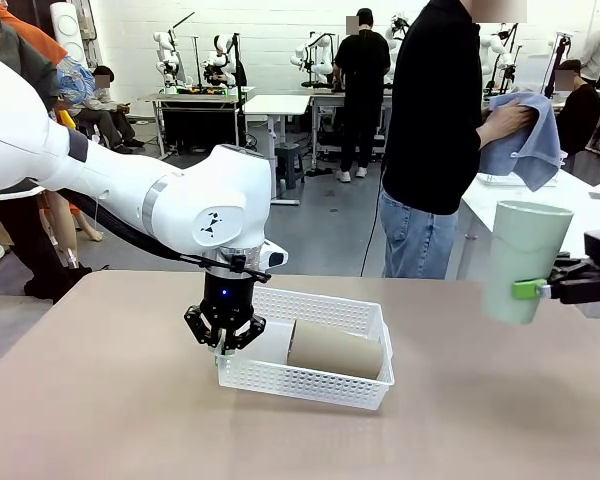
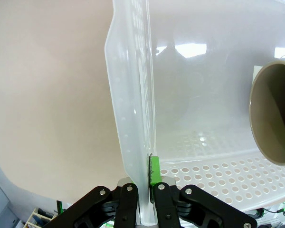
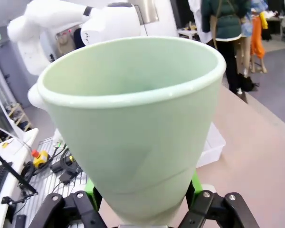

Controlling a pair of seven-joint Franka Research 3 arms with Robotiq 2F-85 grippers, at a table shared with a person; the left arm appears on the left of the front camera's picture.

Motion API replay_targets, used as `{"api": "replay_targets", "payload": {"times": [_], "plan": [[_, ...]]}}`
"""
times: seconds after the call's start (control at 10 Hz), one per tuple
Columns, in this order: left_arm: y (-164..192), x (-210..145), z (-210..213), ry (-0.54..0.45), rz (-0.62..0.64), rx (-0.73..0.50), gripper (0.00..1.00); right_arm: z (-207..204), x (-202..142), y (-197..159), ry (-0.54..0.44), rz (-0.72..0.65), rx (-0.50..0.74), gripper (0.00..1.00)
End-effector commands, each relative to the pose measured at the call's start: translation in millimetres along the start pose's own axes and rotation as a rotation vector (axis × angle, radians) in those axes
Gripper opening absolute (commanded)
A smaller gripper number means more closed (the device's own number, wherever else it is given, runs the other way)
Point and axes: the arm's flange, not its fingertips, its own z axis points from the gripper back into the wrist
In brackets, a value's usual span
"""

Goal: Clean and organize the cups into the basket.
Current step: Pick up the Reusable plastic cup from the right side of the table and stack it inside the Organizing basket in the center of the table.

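Observation:
The white lattice basket point(image 1: 302, 386) sits at mid-table with a tan-brown cup point(image 1: 335, 350) lying on its side in it. My left gripper point(image 1: 223, 345) points down at the basket's left end, shut on its side wall. In the left wrist view the fingers point(image 2: 147, 183) pinch that wall point(image 2: 133, 109), and the tan cup's mouth point(image 2: 274, 114) shows at the right. At the right edge, my right gripper point(image 1: 520, 292) holds a pale mint-green cup point(image 1: 525, 260) upright above the table. In the right wrist view the green pads clamp the cup point(image 3: 137, 123) near its base point(image 3: 142, 194).
A person point(image 1: 435, 130) stands at the far side, turned away, holding a blue cloth point(image 1: 525, 135). The tan tabletop point(image 1: 100, 400) lies bare left of and in front of the basket. A white side table point(image 1: 570, 205) stands behind the right arm.

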Motion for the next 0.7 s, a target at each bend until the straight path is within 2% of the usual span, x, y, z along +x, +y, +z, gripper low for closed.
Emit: {"api": "replay_targets", "payload": {"times": [0.0, 0.1, 0.2, 0.6], "plan": [[0, -1, -2, 0.000, -0.012, 0.007, 0.00, -5, -7, 7, 0.053, -0.043, -0.057, 0.68], [0, -1, -2, 0.000, -0.012, 0.007, 0.00, -4, -9, 5, 0.021, -0.084, -0.085, 0.68], [0, -1, -2, 0.000, -0.012, 0.007, 0.00, 1, 4, 6, 0.016, -0.009, -0.029, 0.68], [0, -1, -2, 0.000, -0.012, 0.007, 0.00, 1, 4, 6, 0.016, -0.009, -0.029, 0.68]]}}
